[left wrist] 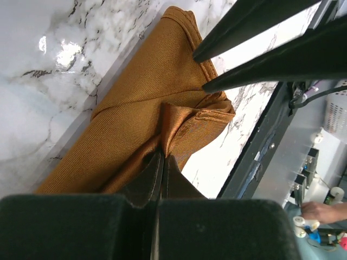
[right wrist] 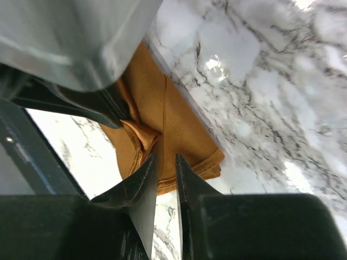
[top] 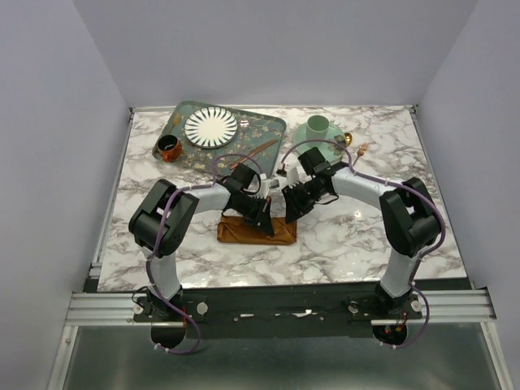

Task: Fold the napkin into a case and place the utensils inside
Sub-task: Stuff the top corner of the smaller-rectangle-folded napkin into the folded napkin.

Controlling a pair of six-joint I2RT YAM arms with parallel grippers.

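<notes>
At mid-surface (top: 366,240), the left hand (left wrist: 161,158) clenches the half-folded napkin (left wrist: 141,97); the right hand (right wrist: 165,158) hovers parted, empty (utensils (top: 258,149) unpacked, toward one o'clock).

Left claw (left wrist: 162,161) pinching raised fold of napkin (left wrist: 143,95).

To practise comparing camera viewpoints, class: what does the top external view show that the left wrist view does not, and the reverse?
Only the top external view shows the green tray with its striped plate, the mint cup, a copper utensil and both whole arms. Only the left wrist view shows the left end effector shut on a raised pinch of cloth, and a person's hand beyond the table edge. Both show the napkin, folded to a strip, on the marble table.
</notes>
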